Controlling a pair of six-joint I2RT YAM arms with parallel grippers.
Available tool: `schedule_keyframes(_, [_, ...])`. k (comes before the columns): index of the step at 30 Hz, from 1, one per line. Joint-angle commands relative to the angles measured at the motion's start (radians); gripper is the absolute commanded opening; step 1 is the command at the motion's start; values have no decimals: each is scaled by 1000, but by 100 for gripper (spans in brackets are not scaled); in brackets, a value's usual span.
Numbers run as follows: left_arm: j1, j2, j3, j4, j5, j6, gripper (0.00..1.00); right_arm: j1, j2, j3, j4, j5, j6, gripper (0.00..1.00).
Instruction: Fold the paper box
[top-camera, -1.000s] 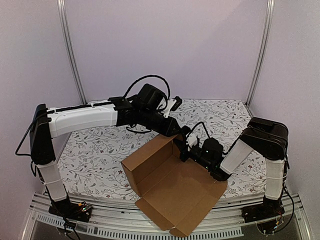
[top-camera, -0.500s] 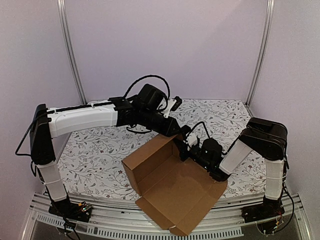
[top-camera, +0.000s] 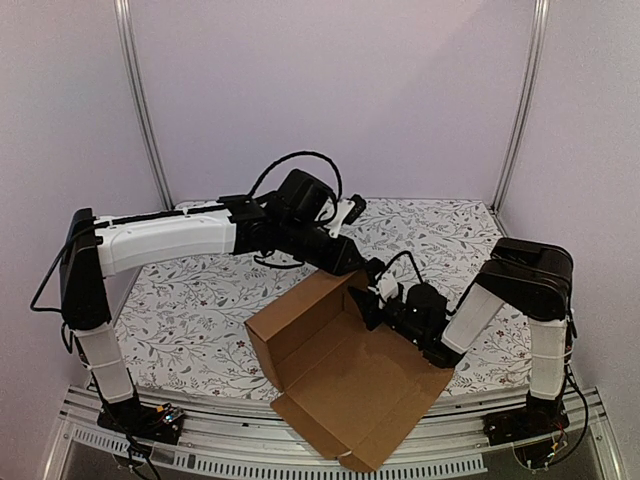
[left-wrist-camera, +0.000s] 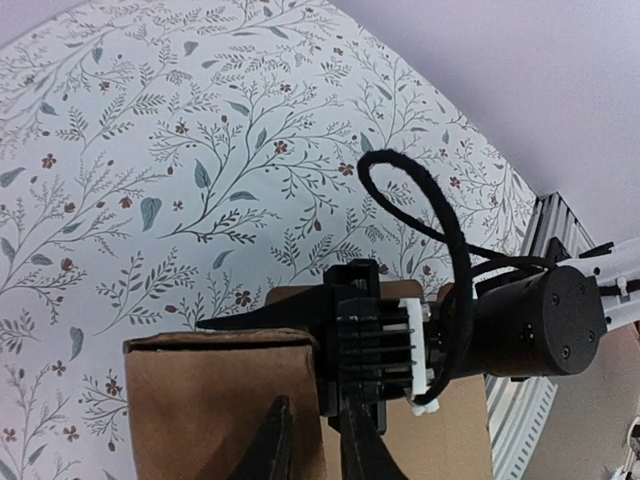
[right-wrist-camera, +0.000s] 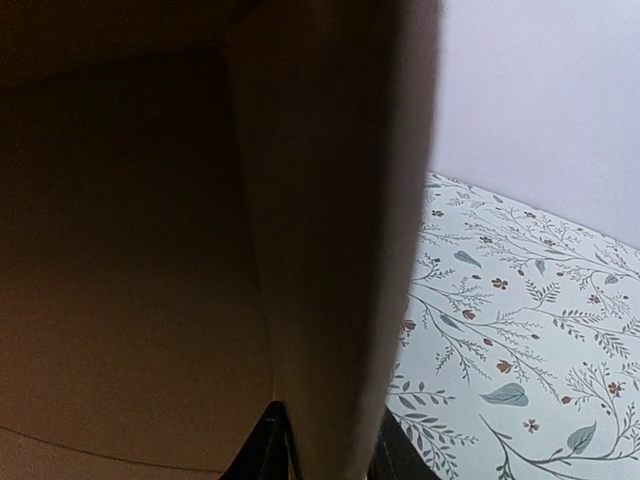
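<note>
Paper box (top-camera: 350, 370) is sitting half-folded under both hands, two walls standing and the near flaps lying flat, left hand (left-wrist-camera: 315, 430) part open around the far corner, right hand (right-wrist-camera: 330, 450) straddling a wall, grip unclear.

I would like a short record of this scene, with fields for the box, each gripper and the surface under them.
object: paper box, brown cardboard, partly folded
box state: some walls raised, near flap lying open
surface: table, floral pattern
left gripper: part open at the top edge of a raised box wall
right gripper: one finger on each side of a box wall; whether it grips cannot be told
arms: both meet at the far corner of the box
</note>
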Motion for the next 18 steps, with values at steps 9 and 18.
schedule_keyframes(9, [-36,20,-27,-17,26,-11,16,38,45,-50,51,46,61,24])
schedule_keyframes(18, [-69,35,-65,6,15,-30,11,42,39,-72,51,64,81,23])
